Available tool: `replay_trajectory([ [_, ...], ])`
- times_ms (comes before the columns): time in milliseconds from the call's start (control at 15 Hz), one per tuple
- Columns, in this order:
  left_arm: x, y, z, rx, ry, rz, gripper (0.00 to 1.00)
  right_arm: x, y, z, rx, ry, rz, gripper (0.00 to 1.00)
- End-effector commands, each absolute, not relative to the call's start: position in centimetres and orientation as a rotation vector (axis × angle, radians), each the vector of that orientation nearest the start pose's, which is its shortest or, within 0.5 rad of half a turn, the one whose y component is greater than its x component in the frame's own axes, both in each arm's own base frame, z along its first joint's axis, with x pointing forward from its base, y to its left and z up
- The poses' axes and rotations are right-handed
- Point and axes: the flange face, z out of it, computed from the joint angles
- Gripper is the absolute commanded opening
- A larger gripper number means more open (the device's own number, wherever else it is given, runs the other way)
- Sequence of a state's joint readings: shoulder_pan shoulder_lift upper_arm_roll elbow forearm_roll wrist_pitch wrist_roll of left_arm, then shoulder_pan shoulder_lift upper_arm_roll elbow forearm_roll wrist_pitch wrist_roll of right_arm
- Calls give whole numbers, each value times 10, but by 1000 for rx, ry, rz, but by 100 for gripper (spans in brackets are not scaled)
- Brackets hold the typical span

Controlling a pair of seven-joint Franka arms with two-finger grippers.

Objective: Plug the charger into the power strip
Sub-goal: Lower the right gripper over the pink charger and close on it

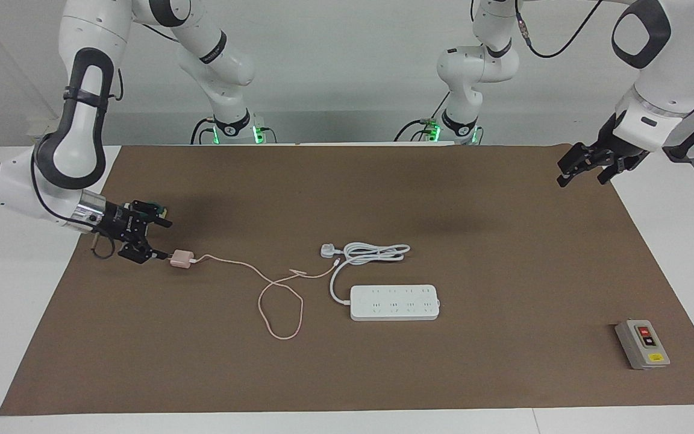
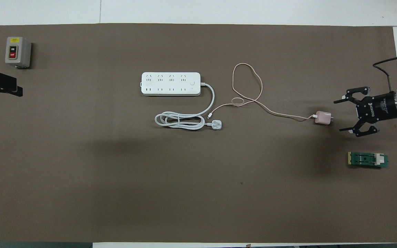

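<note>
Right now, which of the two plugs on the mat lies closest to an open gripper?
The pink charger, just in front of the right gripper and its spread fingers. The white three-pin plug lies mid-mat beside the power strip.

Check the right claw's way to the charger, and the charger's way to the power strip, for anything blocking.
Nothing visible stands between the open right claw and the charger. Between the charger and the power strip lie only its own looped pink cable and the strip's white plug; both lie low on the mat.
</note>
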State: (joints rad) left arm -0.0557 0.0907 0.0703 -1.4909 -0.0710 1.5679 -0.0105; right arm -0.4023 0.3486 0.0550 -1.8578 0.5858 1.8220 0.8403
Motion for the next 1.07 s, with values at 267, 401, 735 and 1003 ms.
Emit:
replay_trajectory([
  [267, 572, -14, 609, -3212, 3, 28, 100, 566, -164, 274, -1934, 1670, 645, 100],
  [401, 573, -8, 608, -3212, -2, 24, 100, 559, -162, 265, -1925, 1669, 625, 100],
  [735, 588, 0, 586, -3353, -50, 90, 100, 557, -159, 256, -1914, 1674, 607, 100],
  [1003, 595, 11, 572, -3528, -146, 190, 100, 555, -158, 251, -1904, 1685, 599, 93],
])
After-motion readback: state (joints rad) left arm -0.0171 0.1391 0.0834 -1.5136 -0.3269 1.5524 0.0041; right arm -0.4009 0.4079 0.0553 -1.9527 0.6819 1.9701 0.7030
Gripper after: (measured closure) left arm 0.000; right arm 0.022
